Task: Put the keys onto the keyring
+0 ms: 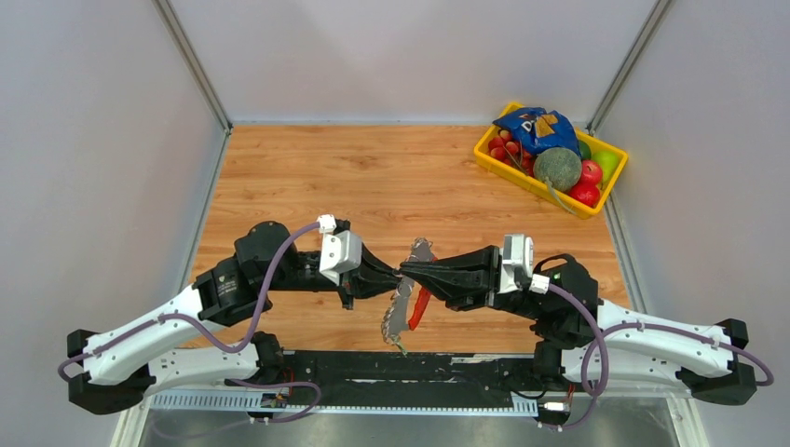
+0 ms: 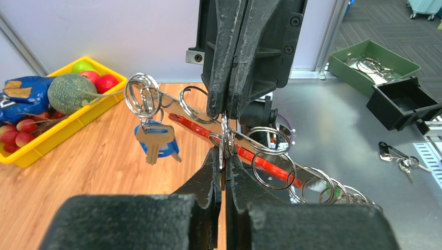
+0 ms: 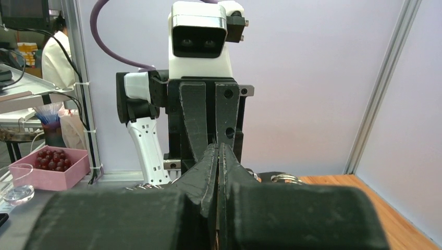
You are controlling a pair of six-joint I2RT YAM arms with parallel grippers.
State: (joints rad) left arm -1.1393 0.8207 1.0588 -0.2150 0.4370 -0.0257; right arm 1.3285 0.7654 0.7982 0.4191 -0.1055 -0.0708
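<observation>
Keyring (image 2: 225, 136) pinched edge-on between both grippers, tip to tip. Left gripper (image 2: 223, 159) jaws together on ring; right gripper (image 2: 225, 112) likewise. Strap (image 1: 401, 307) crosses their line. Blue key (image 2: 156, 141) hangs just beside jaws, far side, equally near both.

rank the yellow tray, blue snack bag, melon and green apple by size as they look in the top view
1. yellow tray
2. blue snack bag
3. melon, clearly smaller than the bag
4. green apple
</observation>
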